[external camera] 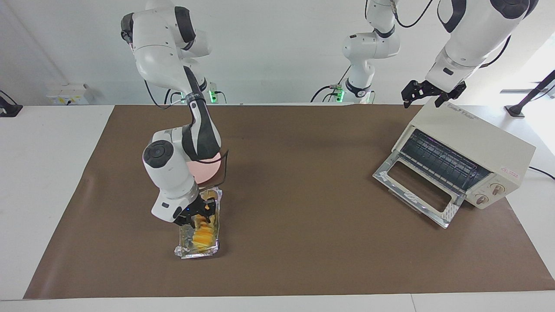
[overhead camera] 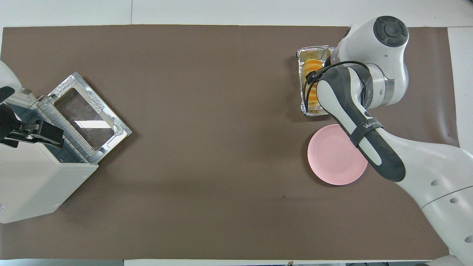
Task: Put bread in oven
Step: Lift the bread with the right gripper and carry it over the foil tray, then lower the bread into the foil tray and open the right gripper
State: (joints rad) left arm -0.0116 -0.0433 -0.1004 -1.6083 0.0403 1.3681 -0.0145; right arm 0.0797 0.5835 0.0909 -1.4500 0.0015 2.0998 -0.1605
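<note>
The bread [external camera: 202,234] is a small golden-yellow loaf, oblong, with crosswise ridges that make it look pre-sliced, paler at the ridge tops and more orange toward one end. It's lying in the crinkled silver foil tray [external camera: 189,250], lengthwise along it, at the right arm's end of the table. Taking the overhead view as a clock face, that's out around 2 o'clock, with the pink plate [overhead camera: 334,160] just nearer the robots, about 4 o'clock.

The right gripper [external camera: 198,213] is down over the tray, right at the loaf's nearer end; honestly can't tell whether the fingers are clamped on it or apart.

The oven [external camera: 477,149] sits at the left arm's end, roughly 9 o'clock: cream-white box, two knobs, glass door [external camera: 417,189] dropped flat open, wire rack showing. The left gripper [external camera: 430,92] hangs over the oven's top, fingers spread, holding nothing.
</note>
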